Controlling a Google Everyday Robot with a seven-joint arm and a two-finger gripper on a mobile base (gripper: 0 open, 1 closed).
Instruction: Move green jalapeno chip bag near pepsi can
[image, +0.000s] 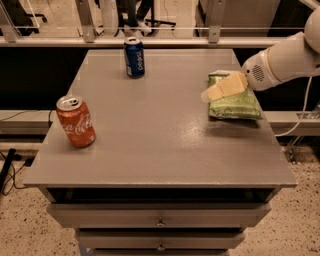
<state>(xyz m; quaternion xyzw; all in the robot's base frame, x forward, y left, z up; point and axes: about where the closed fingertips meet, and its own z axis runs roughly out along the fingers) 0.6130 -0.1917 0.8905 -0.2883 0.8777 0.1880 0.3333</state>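
Note:
The green jalapeno chip bag (237, 105) lies flat near the table's right edge. The pepsi can (134, 58), dark blue with a silver top, stands upright at the back of the table, left of centre and far from the bag. My gripper (219, 90), cream-coloured on a white arm coming in from the right, sits over the bag's left upper part. It hides part of the bag's top. I cannot tell whether it touches the bag.
A red Coca-Cola can (76, 122) stands upright near the table's left front edge. The grey table (160, 130) has drawers below its front. A railing and a dark gap run behind the table.

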